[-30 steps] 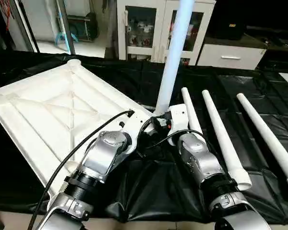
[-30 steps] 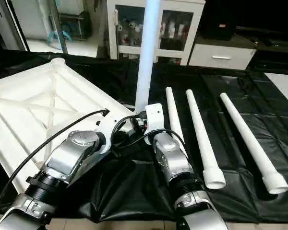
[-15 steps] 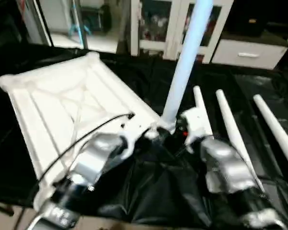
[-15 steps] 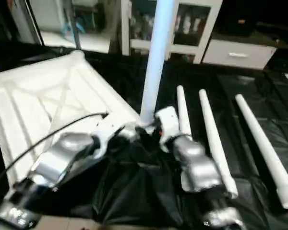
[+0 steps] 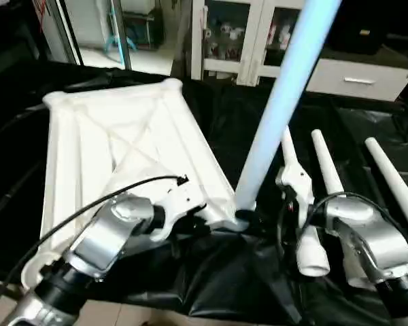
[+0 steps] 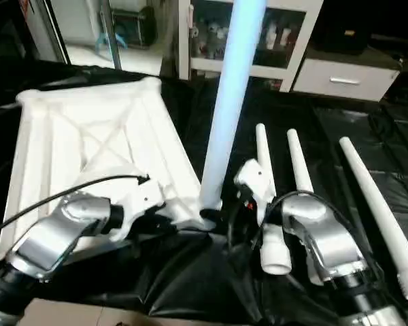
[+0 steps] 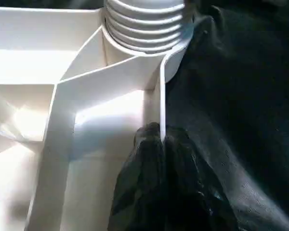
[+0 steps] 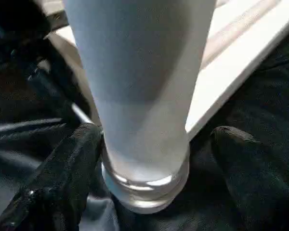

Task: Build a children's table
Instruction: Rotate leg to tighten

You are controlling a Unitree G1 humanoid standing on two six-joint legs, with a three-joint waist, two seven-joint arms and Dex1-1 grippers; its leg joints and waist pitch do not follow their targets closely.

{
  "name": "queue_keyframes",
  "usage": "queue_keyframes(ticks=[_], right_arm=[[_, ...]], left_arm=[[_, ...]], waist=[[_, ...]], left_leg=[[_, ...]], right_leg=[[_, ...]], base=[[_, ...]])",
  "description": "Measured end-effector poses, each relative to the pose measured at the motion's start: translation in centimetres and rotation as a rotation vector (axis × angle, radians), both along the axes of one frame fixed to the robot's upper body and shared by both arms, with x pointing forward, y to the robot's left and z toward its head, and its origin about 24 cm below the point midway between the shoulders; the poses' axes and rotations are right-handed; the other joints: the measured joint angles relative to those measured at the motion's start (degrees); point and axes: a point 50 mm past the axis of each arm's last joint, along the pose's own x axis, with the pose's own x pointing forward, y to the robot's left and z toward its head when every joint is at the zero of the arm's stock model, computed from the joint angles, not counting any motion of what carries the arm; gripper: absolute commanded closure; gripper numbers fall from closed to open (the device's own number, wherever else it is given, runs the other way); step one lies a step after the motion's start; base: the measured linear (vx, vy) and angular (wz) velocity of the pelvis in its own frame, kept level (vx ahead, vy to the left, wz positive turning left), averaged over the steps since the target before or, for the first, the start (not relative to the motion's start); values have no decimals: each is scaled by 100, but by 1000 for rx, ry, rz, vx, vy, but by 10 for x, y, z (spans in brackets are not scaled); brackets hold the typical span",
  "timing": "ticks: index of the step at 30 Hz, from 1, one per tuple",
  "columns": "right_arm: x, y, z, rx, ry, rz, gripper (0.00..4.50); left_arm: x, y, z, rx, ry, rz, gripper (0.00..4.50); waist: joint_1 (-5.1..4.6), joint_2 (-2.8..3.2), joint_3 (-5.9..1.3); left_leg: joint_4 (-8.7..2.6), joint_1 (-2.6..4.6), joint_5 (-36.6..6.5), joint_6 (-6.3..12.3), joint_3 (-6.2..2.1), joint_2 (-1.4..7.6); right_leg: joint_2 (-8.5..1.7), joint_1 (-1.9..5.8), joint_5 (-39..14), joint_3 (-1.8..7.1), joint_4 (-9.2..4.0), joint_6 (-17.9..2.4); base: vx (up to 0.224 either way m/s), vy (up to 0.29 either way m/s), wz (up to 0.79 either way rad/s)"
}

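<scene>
Far left: one white square plastic tabletop [image 5: 109, 136], lying ribbed side up on a black crinkled cloth [image 5: 224, 285]. At its near corner, left gripper [image 7: 159, 137] closed narrow on the thin rim, pinching the edge and steadying the tabletop. Just beside that, one long tapered white tube leg [image 5: 279, 102] standing upright in the round corner socket [image 5: 241, 219], ridged threads showing at the base. Around the foot of that leg, right gripper [image 8: 156, 132] now spread wide, one finger either side, gripping nothing; a second ago pressed close against the leg, now swung out to the right with more gap. Probably means a released grip between turns, or a leg judged seated: stands unaided either way, though the visible threads hint at more twisting to do. Further right, three more tapered white legs [image 5: 290, 153] [image 5: 328, 170] [image 5: 394, 187] flat on the cloth, side by side, apart from one another. Count: one tabletop, four legs, one fitted and three waiting, so roughly a quarter done.
</scene>
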Motion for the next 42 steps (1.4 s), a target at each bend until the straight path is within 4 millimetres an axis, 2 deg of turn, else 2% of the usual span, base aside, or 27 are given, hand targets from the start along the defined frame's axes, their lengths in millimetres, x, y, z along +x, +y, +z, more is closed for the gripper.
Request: queue_keyframes(ticks=[15, 17, 20, 21, 27, 38, 42], right_arm=[[0, 9, -9, -11, 25, 84, 58], [0, 10, -8, -10, 22, 88, 84], [2, 10, -6, -10, 15, 93, 97], [2, 10, -6, -10, 13, 93, 124], [3, 11, -9, 1, 17, 91, 172], [3, 13, -10, 8, 18, 93, 180], [6, 15, -16, 33, 17, 40, 180]], left_arm=[[-1, 1, 1, 12, 5, -44, 450], [-1, 1, 1, 12, 4, -46, 450], [-1, 1, 1, 13, 3, -48, 450], [-1, 1, 1, 13, 4, -49, 450], [-1, 2, 0, 18, 4, -53, 450], [-1, 4, 0, 25, 5, -60, 450], [2, 3, -2, 3, 17, -21, 450]], waist=[[7, -3, -4], [8, -3, -4], [9, -4, -4], [10, -4, -5], [7, -1, -6], [1, 3, -9], [-11, -5, -27]], left_leg=[[5, 1, 2, 2, 0, 0], [7, 2, 2, 2, 0, 0], [9, 2, 2, 2, 0, 0], [10, 3, 3, 3, 0, 1], [18, 5, 3, -2, -1, 1], [18, 8, 6, -8, -2, 2], [24, 18, 10, -13, -2, 3]], right_leg=[[0, 9, 0, 0, 9, -1], [0, 9, 0, 0, 11, -1], [0, 9, 0, 0, 15, -1], [0, 9, 0, 0, 17, -1], [0, 9, 0, 1, 26, -1], [0, 9, 0, 0, 33, -1], [0, 16, 2, 0, 41, -3]], base=[[0, 0, 0], [0, 0, 0], [0, 0, 0], [0, 0, 0], [0, 0, 0], [0, 0, 0], [0, 0, 0]])
